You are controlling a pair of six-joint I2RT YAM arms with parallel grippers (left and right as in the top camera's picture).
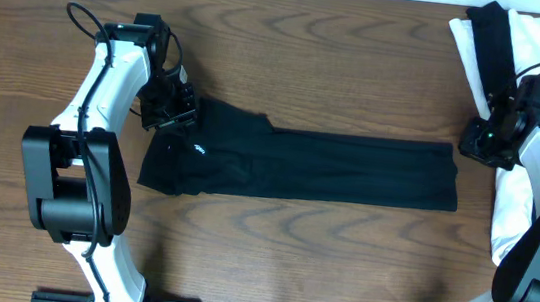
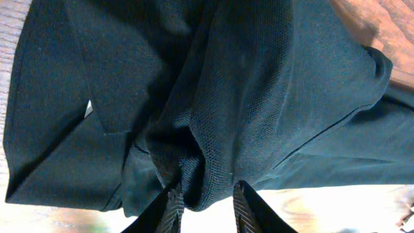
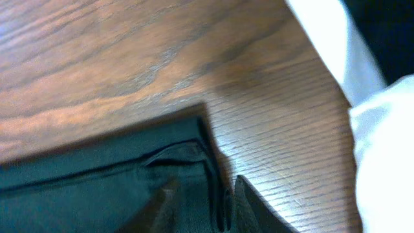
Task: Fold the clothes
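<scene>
One of the clothes, a long black garment [image 1: 329,167] with a small white logo [image 1: 198,148], lies flat across the middle of the table. At its upper left corner my left gripper [image 1: 175,113] is part open over a bunched fold of the black fabric [image 2: 246,84], which shows in the gap between the fingers of that gripper [image 2: 208,204]. At the garment's right end, my right gripper [image 1: 472,140] is low over the hem. In the right wrist view, its jaws [image 3: 206,204] stand slightly apart, and the flat hem of the garment [image 3: 97,181] lies between them.
A pile of black and white clothes [image 1: 508,35] sits at the back right corner. More white cloth [image 1: 510,206] lies under my right arm along the table's right edge. Bare wood [image 1: 311,45] surrounds the garment.
</scene>
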